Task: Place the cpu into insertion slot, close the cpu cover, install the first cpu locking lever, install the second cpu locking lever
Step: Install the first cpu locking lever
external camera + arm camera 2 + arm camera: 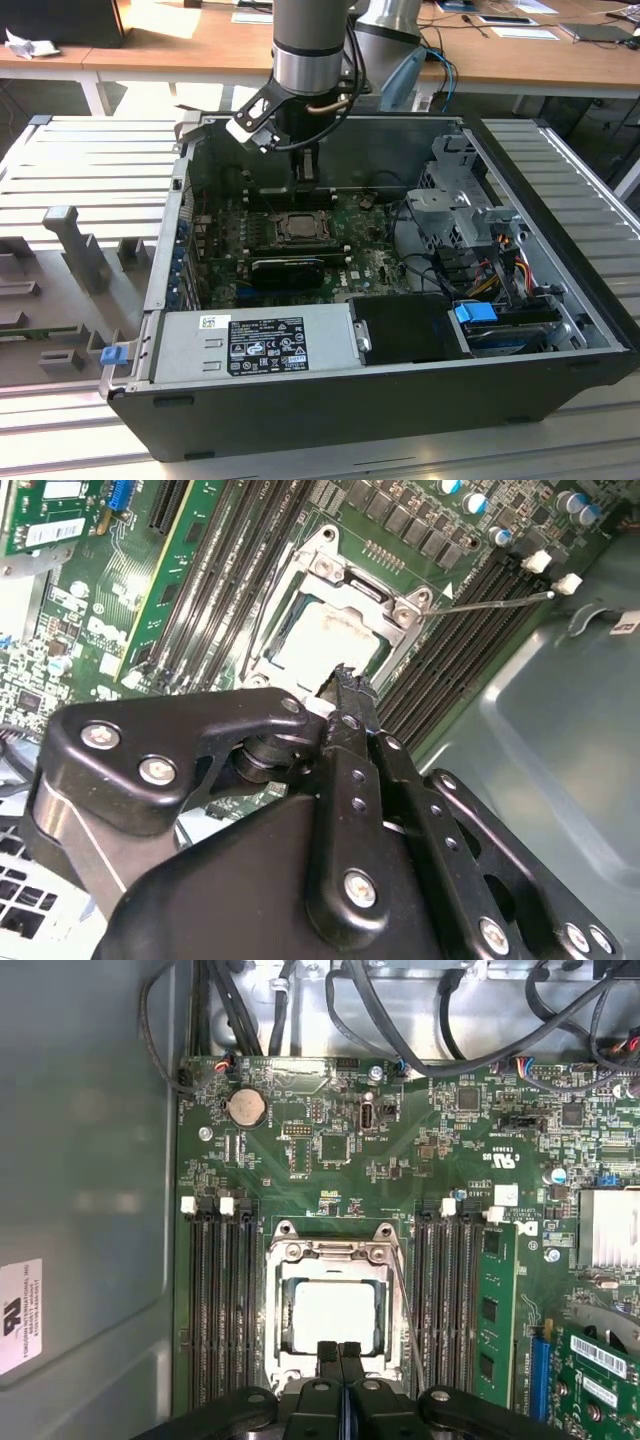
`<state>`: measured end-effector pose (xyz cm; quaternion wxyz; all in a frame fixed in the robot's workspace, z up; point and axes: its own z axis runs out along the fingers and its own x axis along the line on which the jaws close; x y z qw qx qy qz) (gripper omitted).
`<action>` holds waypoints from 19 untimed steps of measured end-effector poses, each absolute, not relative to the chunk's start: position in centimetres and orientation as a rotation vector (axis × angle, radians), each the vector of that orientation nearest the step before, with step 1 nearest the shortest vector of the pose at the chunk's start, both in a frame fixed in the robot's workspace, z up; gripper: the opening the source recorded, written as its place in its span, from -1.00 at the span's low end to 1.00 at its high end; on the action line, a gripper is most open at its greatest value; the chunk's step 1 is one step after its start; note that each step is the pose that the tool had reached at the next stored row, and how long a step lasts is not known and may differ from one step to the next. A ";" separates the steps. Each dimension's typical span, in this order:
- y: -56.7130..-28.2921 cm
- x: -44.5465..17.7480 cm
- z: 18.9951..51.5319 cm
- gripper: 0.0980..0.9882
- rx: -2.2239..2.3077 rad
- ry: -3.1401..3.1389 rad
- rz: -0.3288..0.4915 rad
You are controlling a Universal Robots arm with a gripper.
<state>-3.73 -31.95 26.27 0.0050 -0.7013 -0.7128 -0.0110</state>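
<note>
where the arm stands over the open case (400, 410), you have the gripper (305, 178) pointing down, right above the slot (272, 228). in the first wrist view the gripper (340, 1352) is closed. its two fingers (327, 1360) press flat against each other with nothing between them, and their tips sit at the edge of the slot (272, 1305). you cannot tell whether the tips touch the metal there.

the cpu (335, 1312) lies flat inside the slot, its pale top showing through the window of the cover (335, 1258). the cover lies down over the slot and frames the cpu on all sides. in the second wrist view the gripper (345, 675) narrows to one point just beside the cpu (318, 645), at the near edge of the cover (362, 588).

a thin lever (490, 602) runs from a corner of the slot out across the memory slots (470, 625) beside it. in the first wrist view that lever (405, 1305) slants away from the slot's side rather than lying tight along it.

banks of black memory slots (222, 1300) flank the slot on two opposite sides. one green memory stick (497, 1310) stands beyond the bank on the lever's side. a round coin cell (246, 1107) sits on the board (300, 1160), well apart from the slot.
</note>
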 end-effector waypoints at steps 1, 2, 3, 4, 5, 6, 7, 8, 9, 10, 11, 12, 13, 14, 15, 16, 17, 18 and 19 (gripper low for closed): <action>-31.9 -3.7 26.4 -0.98 -2.196 -2.232 -0.035; -31.9 -3.7 26.6 -0.98 -2.196 -2.232 -0.034; -31.9 -3.7 26.7 -0.98 -2.196 -2.232 -0.034; -31.9 -3.7 26.8 -0.98 -2.196 -2.232 -0.034; -31.9 -3.7 27.0 -0.98 -2.196 -2.232 -0.034; -31.9 -3.7 27.2 -0.98 -2.196 -2.232 -0.034; -31.9 -3.7 27.4 -0.98 -2.196 -2.232 -0.035; -31.9 -3.7 27.4 -0.98 -2.194 -2.234 -0.035; -31.9 -3.7 27.4 -0.98 -2.187 -2.241 -0.035; -31.9 -3.7 27.4 -0.98 -2.173 -2.254 -0.035; -31.9 -3.7 27.4 -0.98 -2.160 -2.266 -0.034; -31.9 -3.7 27.4 -0.98 -2.147 -2.279 -0.034; -31.9 -3.7 27.4 -0.98 -2.118 -2.305 -0.034; -31.9 -3.7 27.4 -0.98 -2.090 -2.331 -0.033; -31.9 -3.7 27.4 -0.98 -2.066 -2.352 -0.032; -31.9 -3.7 27.4 -0.98 -2.048 -2.368 -0.032; -31.9 -3.7 27.4 -0.98 -2.029 -2.384 -0.032; -31.9 -3.7 27.4 -0.98 -2.019 -2.392 -0.032; -31.9 -3.7 27.4 -0.98 -2.014 -2.397 -0.032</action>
